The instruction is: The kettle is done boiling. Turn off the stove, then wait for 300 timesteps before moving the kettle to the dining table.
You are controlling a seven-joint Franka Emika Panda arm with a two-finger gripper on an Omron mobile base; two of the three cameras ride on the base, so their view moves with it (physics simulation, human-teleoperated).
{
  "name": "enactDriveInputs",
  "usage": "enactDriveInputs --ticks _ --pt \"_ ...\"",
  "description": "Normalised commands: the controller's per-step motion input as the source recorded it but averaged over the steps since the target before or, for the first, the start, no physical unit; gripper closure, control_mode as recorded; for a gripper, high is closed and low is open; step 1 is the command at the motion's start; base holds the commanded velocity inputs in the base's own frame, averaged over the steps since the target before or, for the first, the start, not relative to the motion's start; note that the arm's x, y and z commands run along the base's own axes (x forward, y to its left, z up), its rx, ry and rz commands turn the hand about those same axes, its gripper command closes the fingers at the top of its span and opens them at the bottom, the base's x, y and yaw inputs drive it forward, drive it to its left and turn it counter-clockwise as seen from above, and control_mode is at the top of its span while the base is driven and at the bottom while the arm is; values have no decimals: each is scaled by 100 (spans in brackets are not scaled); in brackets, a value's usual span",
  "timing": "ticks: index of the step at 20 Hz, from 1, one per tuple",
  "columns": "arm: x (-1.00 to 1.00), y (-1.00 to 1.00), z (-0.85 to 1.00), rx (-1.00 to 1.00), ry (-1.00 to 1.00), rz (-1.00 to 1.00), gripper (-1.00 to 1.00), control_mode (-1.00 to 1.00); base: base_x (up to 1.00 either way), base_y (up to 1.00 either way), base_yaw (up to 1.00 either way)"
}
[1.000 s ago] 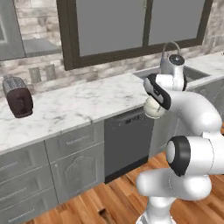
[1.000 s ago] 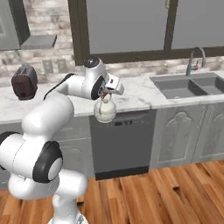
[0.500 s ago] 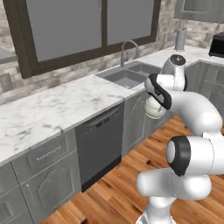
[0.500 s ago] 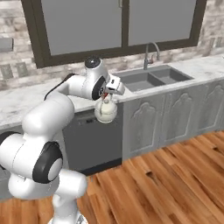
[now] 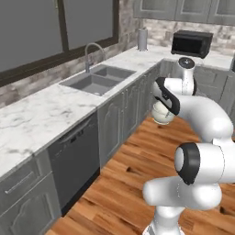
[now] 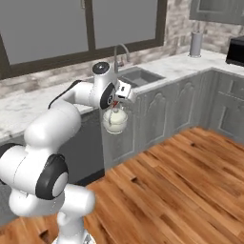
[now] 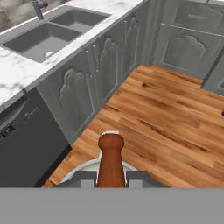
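Fingers (image 7: 89,177) are clamped on the red-orange handle of the kettle (image 6: 116,121), which hangs below the gripper (image 6: 116,102) in mid-air, clear of the counter (image 5: 32,121) and above the wooden floor (image 6: 190,190). In the hand view the handle rises between the two dark fingertips, with the kettle's pale rim just beneath it.

Left to right in the left base view: a dark dishwasher front (image 5: 75,158) sits under the marble counter; a double sink (image 5: 96,79) with a curved faucet (image 5: 93,53) lies below the window; grey cabinet doors (image 5: 126,114) run along the counter face; the kettle (image 5: 162,112) hangs beside the arm's wrist; a steel canister (image 5: 142,39) and a black microwave (image 5: 192,43) stand on the far counter, well apart from the kettle.
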Motion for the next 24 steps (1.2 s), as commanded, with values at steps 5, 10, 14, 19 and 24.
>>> enactDriveInputs --ticks 5,10,14,19,24 --pt "0 0 0 0 0 0 100 100 0 -30 -42" --pt "0 0 0 0 0 0 100 100 0 -29 -42" --pt "0 0 0 0 0 0 100 100 0 -32 -42" --pt "0 0 0 0 0 0 100 100 0 -32 -42" --pt "0 0 0 0 0 0 100 100 4 -29 -39"
